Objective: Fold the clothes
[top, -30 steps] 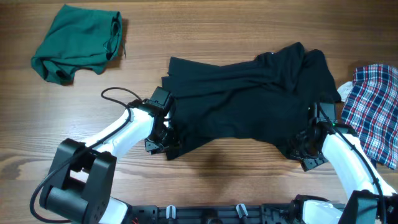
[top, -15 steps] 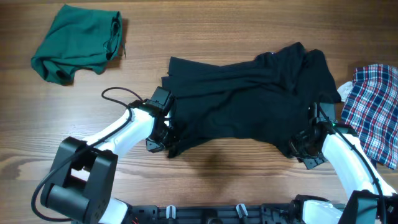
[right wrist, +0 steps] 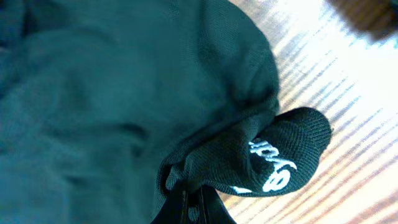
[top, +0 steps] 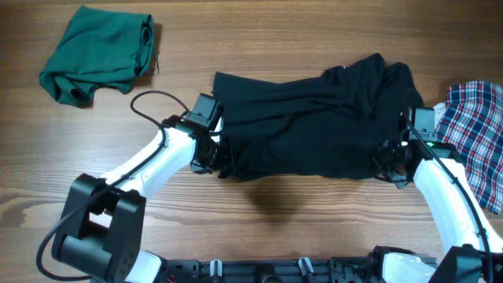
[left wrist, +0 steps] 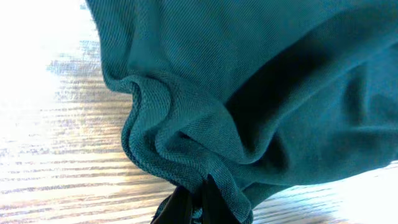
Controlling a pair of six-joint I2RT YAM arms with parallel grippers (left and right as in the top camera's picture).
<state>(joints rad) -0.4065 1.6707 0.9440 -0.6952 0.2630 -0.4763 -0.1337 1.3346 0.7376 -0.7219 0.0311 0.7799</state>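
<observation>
The black top [top: 314, 122] lies spread across the middle of the table, its near hem lifted and drawn back. My left gripper [top: 220, 163] is shut on the hem's left corner. In the left wrist view the fabric [left wrist: 249, 93] bunches over my left gripper [left wrist: 194, 202]. My right gripper [top: 387, 169] is shut on the hem's right corner. The right wrist view shows my right gripper [right wrist: 193, 202] pinching a fold of the top [right wrist: 124, 93] with white logo lettering [right wrist: 273, 165] beside it.
A dark green garment [top: 98, 53] lies crumpled at the far left. A red-white-blue plaid garment [top: 470, 141] lies at the right edge, close to my right arm. A black cable [top: 153, 102] loops over the left arm.
Both grippers closed on the black top's near hem and moved away from the front edge, lifting the hem and drawing it back over the garment.
</observation>
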